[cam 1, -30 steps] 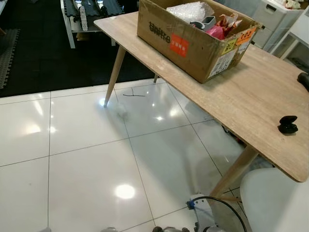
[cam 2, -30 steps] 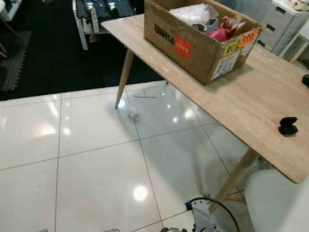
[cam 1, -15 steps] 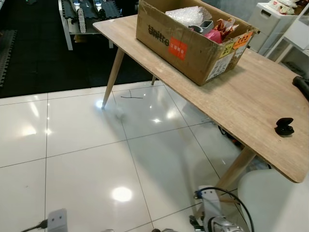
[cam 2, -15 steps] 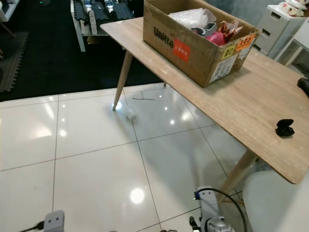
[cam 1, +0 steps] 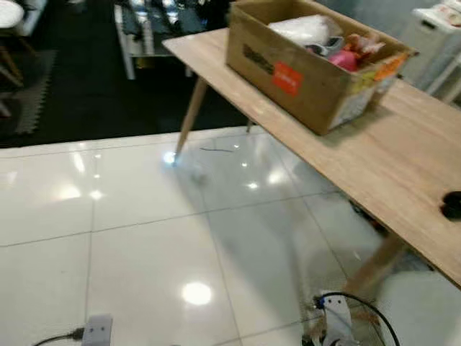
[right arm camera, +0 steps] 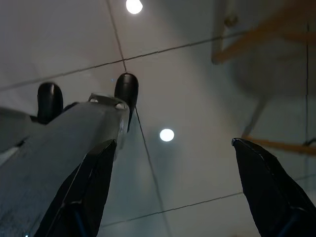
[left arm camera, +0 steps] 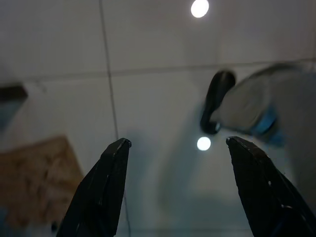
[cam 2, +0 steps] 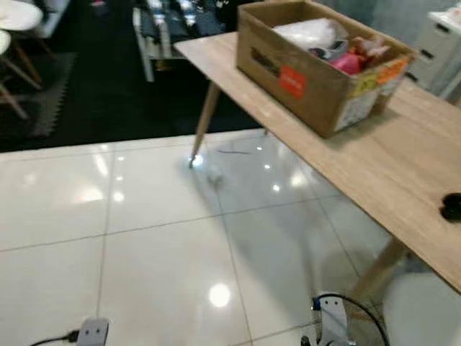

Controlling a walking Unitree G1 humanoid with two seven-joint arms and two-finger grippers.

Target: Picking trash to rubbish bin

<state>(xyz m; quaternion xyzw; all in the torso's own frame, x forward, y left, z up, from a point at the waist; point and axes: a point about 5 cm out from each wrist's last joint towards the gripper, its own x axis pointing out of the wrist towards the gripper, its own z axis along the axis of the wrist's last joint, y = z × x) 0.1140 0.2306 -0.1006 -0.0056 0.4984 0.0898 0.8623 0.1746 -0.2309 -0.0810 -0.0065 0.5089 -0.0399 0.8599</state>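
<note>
Left gripper (left arm camera: pixel 173 187): fingers spread wide, nothing between them; it hangs idle over the floor tiles.
Right gripper (right arm camera: pixel 170 197): fingers also spread wide and empty, hanging over the tiles by a wooden leg.
Near floor: glossy white tiles (cam 1: pixel 144 267) with lamp glare; a small grey plug block (cam 2: pixel 92 331) on a black cord at the near edge is part of my left arm, and a black cable loop (cam 1: pixel 360 317) with a white part by the table's near leg is part of my right arm.
Trash: a small pale crumpled scrap (cam 2: pixel 214 174) lies on the tiles just beside the table's far leg (cam 2: pixel 204 124), well apart from both grippers. This looks like the piece to pick up; it is blurred, so I cannot say what it is.
Bin: not made out.
Table (cam 1: pixel 403 166): light wood, slanting legs. A small black thing (cam 2: pixel 452 207) sits at its right edge; an open cardboard box (cam 2: pixel 317 72) full of wrappings stands at its far end.
Far room: black floor (cam 1: pixel 79 94), a low white rack (cam 2: pixel 155 32), chair legs at the far left.
Risks: the head views are blurred, so the scrap's place is uncertain; the leg beside it could catch an arm on the reach; the cords on my arms could snag; a light scrap may slide on the slick tile as the fingers close.
</note>
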